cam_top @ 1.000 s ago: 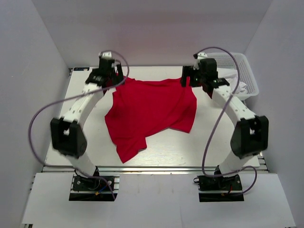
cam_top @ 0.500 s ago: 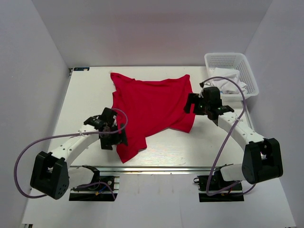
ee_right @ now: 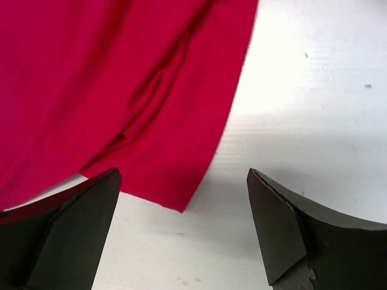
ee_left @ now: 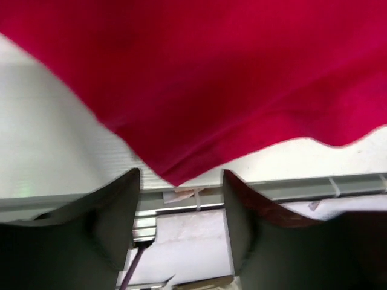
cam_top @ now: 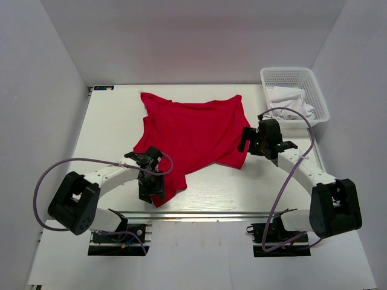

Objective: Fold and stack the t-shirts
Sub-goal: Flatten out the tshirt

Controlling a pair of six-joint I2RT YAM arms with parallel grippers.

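So, step: probably flattening t-shirt [cam_top: 193, 133] | left jaws closing at its near corner, right jaws released above its right edge | next: pinch corners, tug outward

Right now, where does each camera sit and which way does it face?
Top external: above and behind the arms, looking down on white table, bright red thin-fabric t-shirt, white plastic mesh basket; both arms show.
Left wrist: on left arm, facing t-shirt's near corner; left gripper shows.
Right wrist: on right arm, facing t-shirt's right edge; right gripper shows.
All three share the t-shirt.
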